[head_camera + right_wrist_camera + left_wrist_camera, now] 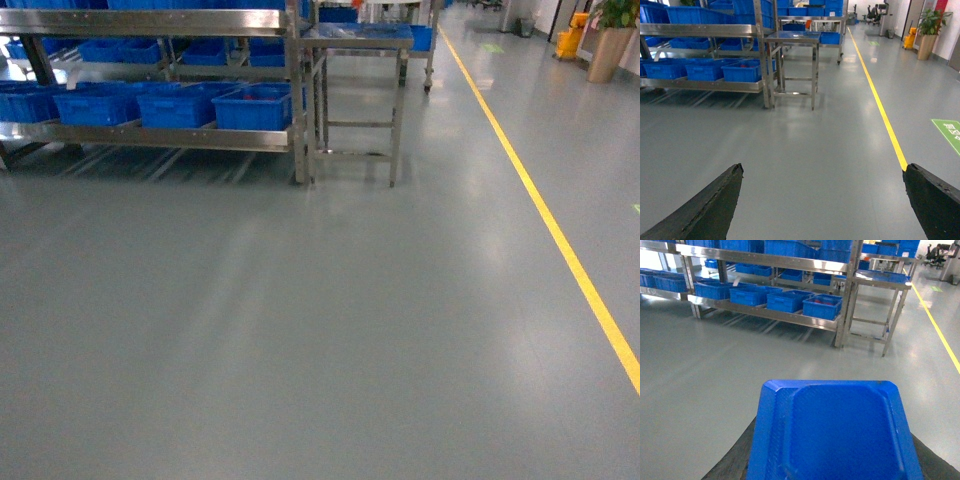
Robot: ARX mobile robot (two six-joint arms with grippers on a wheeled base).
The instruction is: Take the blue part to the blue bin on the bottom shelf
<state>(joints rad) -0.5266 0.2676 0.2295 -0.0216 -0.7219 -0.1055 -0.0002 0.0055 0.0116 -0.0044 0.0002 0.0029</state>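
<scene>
grey floor (300,330); only left wrist view shows blue part (835,435).

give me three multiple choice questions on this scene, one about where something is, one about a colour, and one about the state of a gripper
1. Where does the steel-topped table stand?
A. At the right end of the rack
B. Left of the rack
C. Across the floor line

2. What colour is the floor line?
A. White
B. Yellow
C. Red

3. What is the state of the right gripper?
A. Shut on a bin
B. Shut on nothing
C. Open, holding nothing

Answers:
1. A, since the head view shows the table hard against the rack's right upright, beside the blue bins on the bottom shelf.
2. B, since it runs yellow along the grey floor.
3. C, since the right wrist view shows its fingers spread wide with bare floor between them; the left gripper is the one with a blue part in front of its camera.
</scene>
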